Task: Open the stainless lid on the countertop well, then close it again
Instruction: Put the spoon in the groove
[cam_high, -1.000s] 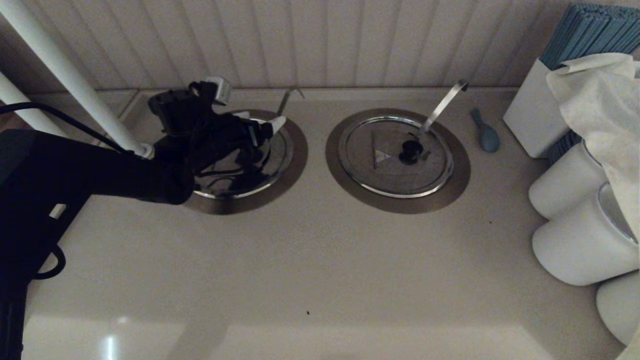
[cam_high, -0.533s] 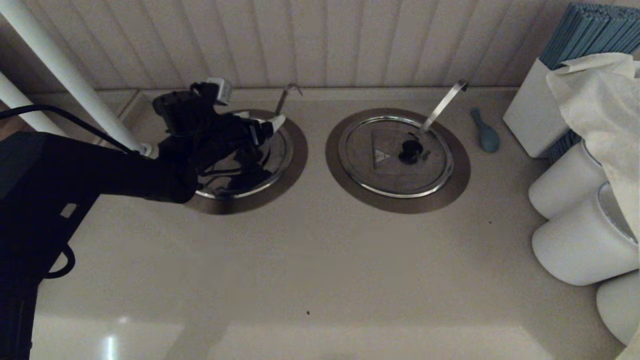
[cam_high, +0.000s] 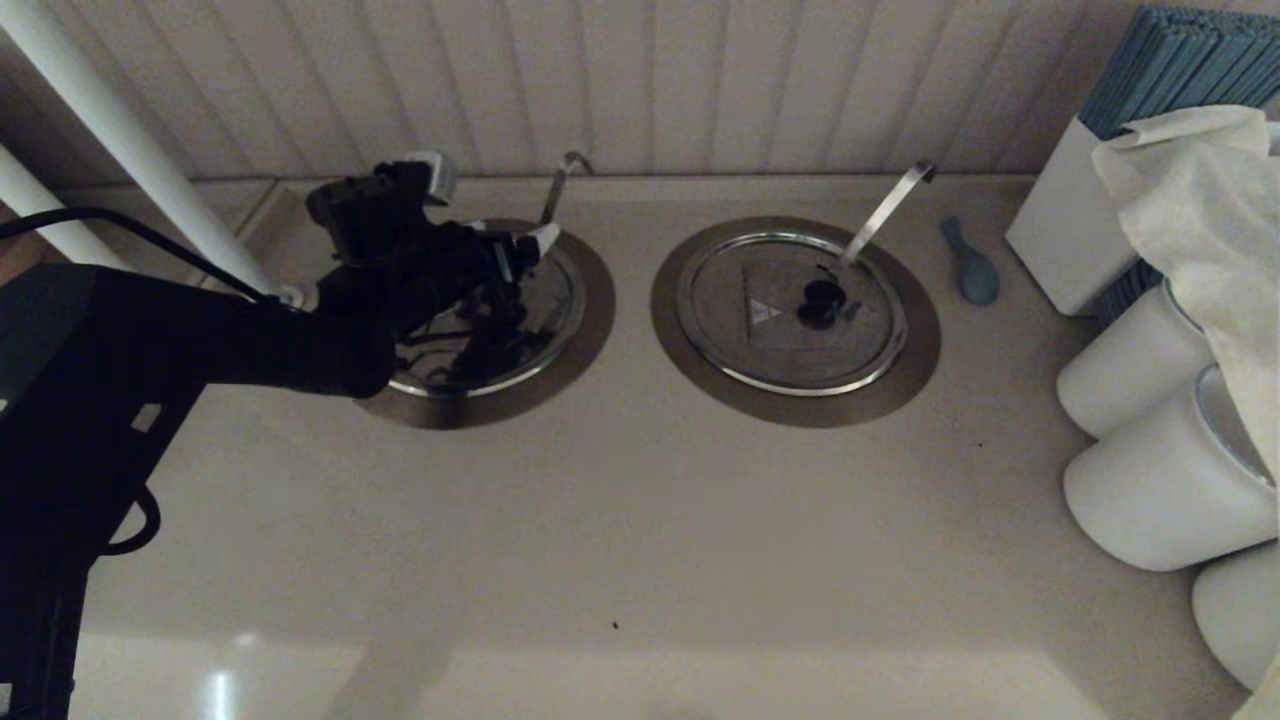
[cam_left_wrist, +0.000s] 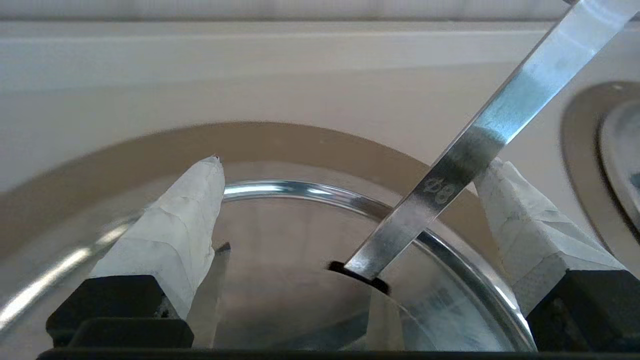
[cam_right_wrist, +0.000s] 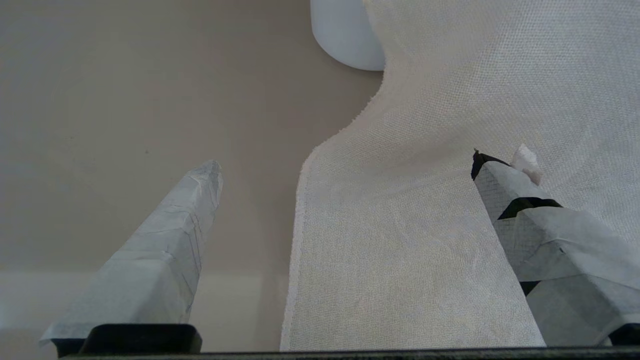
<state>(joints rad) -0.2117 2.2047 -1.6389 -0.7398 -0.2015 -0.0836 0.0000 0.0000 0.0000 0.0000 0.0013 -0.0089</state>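
Note:
The stainless lid (cam_high: 552, 292) lies inside the chrome rim of the left countertop well (cam_high: 592, 335). Its shiny top (cam_left_wrist: 280, 285) mirrors my arm. The thin hook-tipped rod (cam_high: 555, 192) pokes up through a dark slot in the lid. My left gripper (cam_high: 515, 232) hovers open just above the lid's far half. The rod (cam_left_wrist: 475, 145) crosses in front of one of its taped fingers (cam_left_wrist: 520, 220) and seems to touch it. The black knob and the sticker are hidden under the gripper. My right gripper (cam_right_wrist: 345, 160) stands open and empty over the counter, a white cloth (cam_right_wrist: 425, 225) beyond it.
The twin well to the right carries its own lid (cam_high: 795, 330) with a black knob and a flat strip handle (cam_high: 885, 215). A blue spoon-like thing (cam_high: 970, 265), a white box (cam_high: 1055, 235) and white cylinders (cam_high: 1150, 490) crowd the right side. A white pole (cam_high: 130, 140) slants at far left.
My left gripper has crept a little towards the back wall. The hooked rod has swung more upright, its tip moving up and to the left.

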